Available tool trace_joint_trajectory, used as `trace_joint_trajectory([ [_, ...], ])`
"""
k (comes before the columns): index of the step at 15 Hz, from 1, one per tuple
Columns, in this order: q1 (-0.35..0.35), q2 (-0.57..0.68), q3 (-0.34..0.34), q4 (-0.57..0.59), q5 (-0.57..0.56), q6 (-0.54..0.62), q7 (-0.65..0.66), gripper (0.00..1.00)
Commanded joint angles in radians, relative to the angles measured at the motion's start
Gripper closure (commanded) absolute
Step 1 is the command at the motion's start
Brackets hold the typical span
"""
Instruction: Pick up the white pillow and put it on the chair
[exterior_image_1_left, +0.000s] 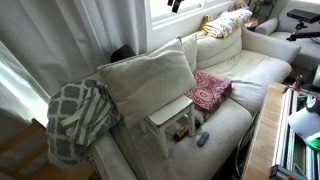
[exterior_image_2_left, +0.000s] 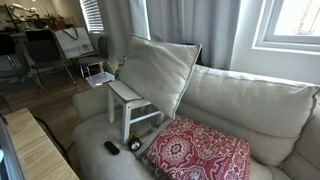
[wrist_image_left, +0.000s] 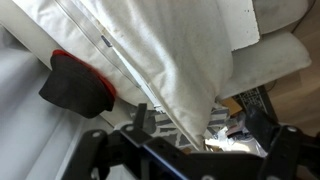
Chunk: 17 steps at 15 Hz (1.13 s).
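Observation:
The white pillow (exterior_image_1_left: 150, 80) stands tilted on the small white chair (exterior_image_1_left: 172, 118), which stands on the sofa. It leans toward the sofa back and hides the chair's back. Both exterior views show this, with the pillow (exterior_image_2_left: 160, 65) over the chair seat (exterior_image_2_left: 125, 93). In the wrist view the pillow (wrist_image_left: 160, 50) fills the upper middle. My gripper (wrist_image_left: 185, 160) is open, its dark fingers spread wide at the bottom edge, and it holds nothing. In an exterior view only a dark piece of the arm (exterior_image_1_left: 178, 5) shows at the top edge.
A small red patterned cushion (exterior_image_1_left: 208, 90) (exterior_image_2_left: 198, 152) (wrist_image_left: 75, 85) lies on the sofa seat beside the chair. A grey-white lattice blanket (exterior_image_1_left: 75, 120) hangs over the sofa arm. A dark remote (exterior_image_1_left: 203, 138) (exterior_image_2_left: 111, 148) lies near the chair legs. A wooden table (exterior_image_2_left: 35, 150) stands in front.

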<state>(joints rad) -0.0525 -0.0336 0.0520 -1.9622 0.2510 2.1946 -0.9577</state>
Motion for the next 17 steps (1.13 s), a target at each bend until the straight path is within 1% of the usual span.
trace_joint_trajectory([
  [1,0.005,-0.092,-0.061,-0.024,0.062,-0.065,0.016,0.0],
  [2,0.007,-0.111,-0.077,-0.025,0.076,-0.077,0.015,0.0],
  [3,0.022,-0.063,-0.071,0.001,0.038,-0.046,0.006,0.0],
  [5,0.023,-0.08,-0.083,0.002,0.04,-0.049,0.005,0.0],
  [17,0.031,-0.065,-0.079,0.002,0.04,-0.049,0.005,0.0],
])
